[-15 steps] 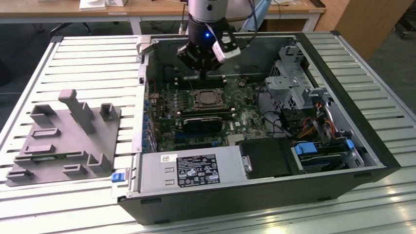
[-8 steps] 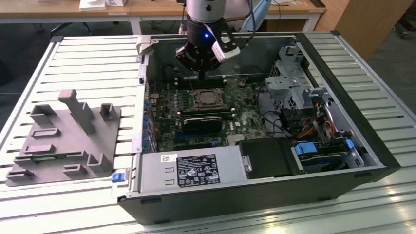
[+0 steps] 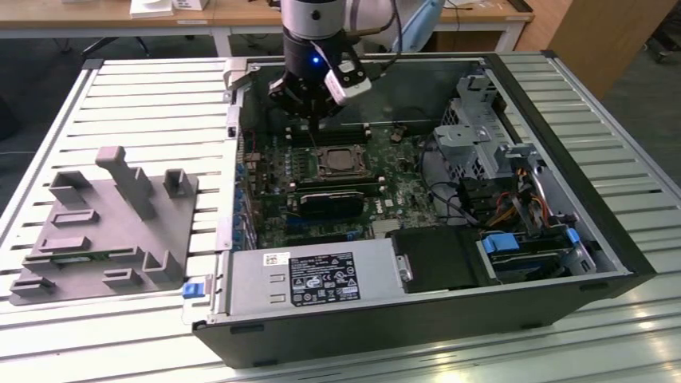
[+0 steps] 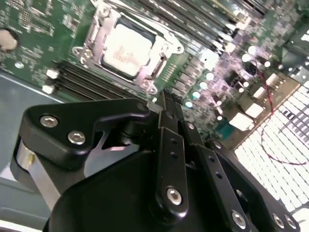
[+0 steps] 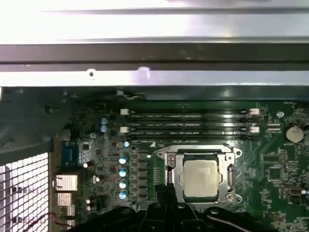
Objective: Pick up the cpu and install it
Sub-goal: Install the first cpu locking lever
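The chip (image 5: 199,177) lay flat in the metal-framed socket (image 5: 170,162) of the green board (image 5: 275,164) inside the open computer case (image 3: 596,171). The gripper (image 3: 306,108) hung over the board just beyond the socket, its fingers (image 4: 169,118) pressed together, holding nothing. A grey block (image 3: 101,231) sat on the table (image 3: 159,88), to the exterior view's left of the case.

- Slatted white tabletop (image 3: 139,96), running across the whole exterior view.
- Open black computer case (image 3: 426,319) lying flat on it, toward the exterior view's right, interior facing up.
- Grey plastic block (image 3: 101,231) with upright posts resting directly on the slats at the exterior view's left, just beside the case, apart from it.
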